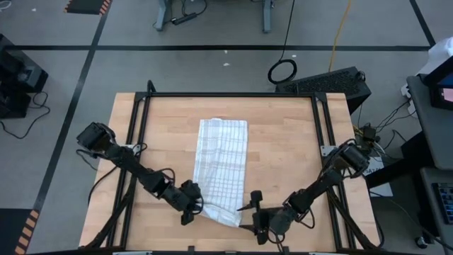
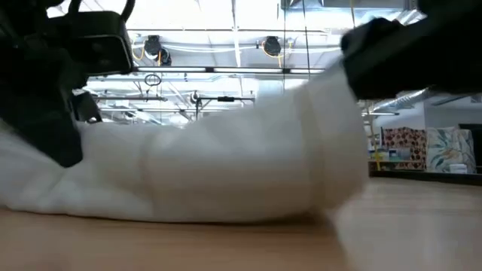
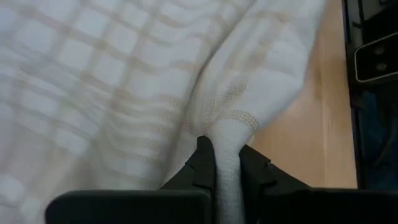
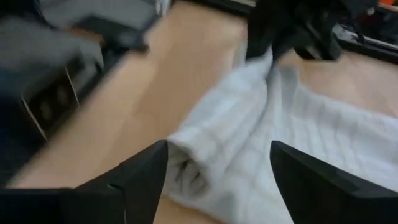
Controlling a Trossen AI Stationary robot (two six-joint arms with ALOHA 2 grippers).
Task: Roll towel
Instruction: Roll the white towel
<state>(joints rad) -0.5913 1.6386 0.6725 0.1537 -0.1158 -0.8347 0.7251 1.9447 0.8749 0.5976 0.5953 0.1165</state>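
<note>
even overhead light, bright ceiling glare in low view, right wrist view motion-blurred

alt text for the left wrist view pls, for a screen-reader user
The left gripper is shut on a pinched fold of the towel, a white cloth with fine check lines that fills most of the view. A strip of wooden table shows beside the cloth.

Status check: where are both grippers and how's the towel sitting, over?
Left gripper shut on towel at its near left corner. Right gripper open, off the near right corner. Near end bunched, rest flat. Nothing in the way.
</note>
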